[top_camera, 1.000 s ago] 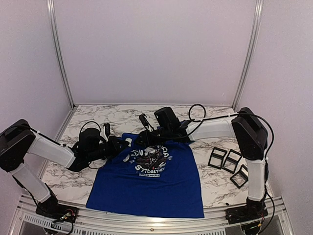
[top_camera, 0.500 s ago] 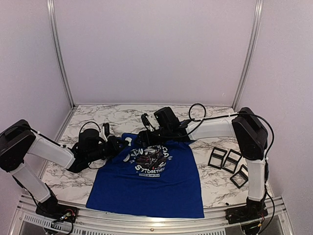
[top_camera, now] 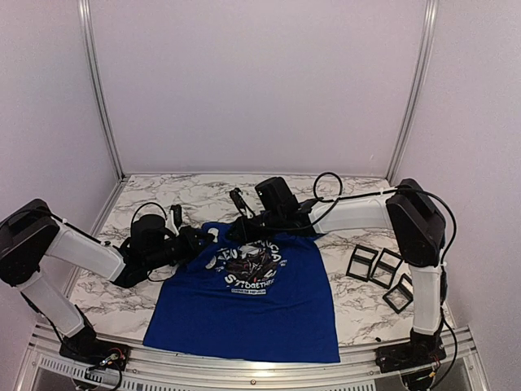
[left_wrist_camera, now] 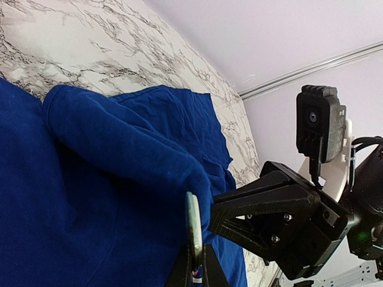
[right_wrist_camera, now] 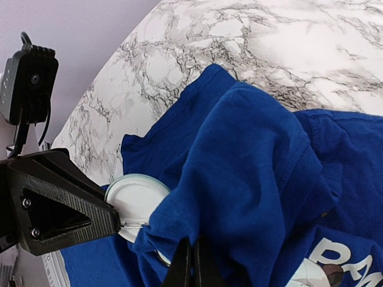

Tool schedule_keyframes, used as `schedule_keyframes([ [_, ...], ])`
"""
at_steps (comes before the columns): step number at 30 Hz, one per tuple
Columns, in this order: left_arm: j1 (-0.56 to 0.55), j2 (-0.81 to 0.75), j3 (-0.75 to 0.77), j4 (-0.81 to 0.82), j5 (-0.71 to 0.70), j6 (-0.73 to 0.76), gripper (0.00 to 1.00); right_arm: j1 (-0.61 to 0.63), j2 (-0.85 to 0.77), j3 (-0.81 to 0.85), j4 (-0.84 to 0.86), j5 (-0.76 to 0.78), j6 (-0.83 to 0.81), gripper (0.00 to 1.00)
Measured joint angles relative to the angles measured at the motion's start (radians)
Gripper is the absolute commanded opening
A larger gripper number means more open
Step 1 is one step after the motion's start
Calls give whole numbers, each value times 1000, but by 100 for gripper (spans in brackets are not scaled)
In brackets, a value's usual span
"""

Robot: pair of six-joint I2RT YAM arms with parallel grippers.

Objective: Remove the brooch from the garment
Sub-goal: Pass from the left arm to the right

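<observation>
On the marble table (top_camera: pixel 163 195), the royal-blue T-shirt (top_camera: pixel 244 314) is lying flat over its lower half, hem toward the arm bases, while its collar end at 12 o'clock is standing bunched between the two tools. The left gripper (top_camera: pixel 201 240) is reaching in from 9 o'clock; the left wrist view shows its jaws pressed together on the rim of the brooch (right_wrist_camera: pixel 136 203), a pale round disc seen edge-on there. The right gripper (top_camera: pixel 236 230) is coming in from 2 o'clock, and its jaws are pinching a raised fold of the blue cloth just beside the disc, with a small metal ring showing at the fold. The two tools are working nearly tip to tip. Three black square frames (top_camera: pixel 381 273) are sitting at 3 o'clock, well apart from the shirt.
</observation>
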State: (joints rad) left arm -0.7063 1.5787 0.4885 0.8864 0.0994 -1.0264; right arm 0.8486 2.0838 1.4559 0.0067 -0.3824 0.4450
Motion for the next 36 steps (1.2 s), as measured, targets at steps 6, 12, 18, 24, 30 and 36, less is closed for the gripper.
schedule_keyframes([
  [6, -1, 0, 2, -2, -4, 0, 29, 2, 0, 0, 8, -8, -11, 0],
  [12, -3, -3, 28, -68, -9, 19, 36, 6, -3, -7, 16, -6, -48, 0],
  [18, -2, -48, 107, -294, -37, 90, 38, 21, -20, -33, 19, 8, -106, 0],
  [24, 18, -73, 196, -498, -35, 159, 37, 40, -52, -60, 21, 29, -164, 0],
  [30, 39, -72, 246, -639, 15, 214, 36, 45, -59, -78, 24, 40, -197, 0],
  [36, 71, -59, 261, -698, 96, 243, 36, 46, -70, -100, 23, 44, -222, 0],
])
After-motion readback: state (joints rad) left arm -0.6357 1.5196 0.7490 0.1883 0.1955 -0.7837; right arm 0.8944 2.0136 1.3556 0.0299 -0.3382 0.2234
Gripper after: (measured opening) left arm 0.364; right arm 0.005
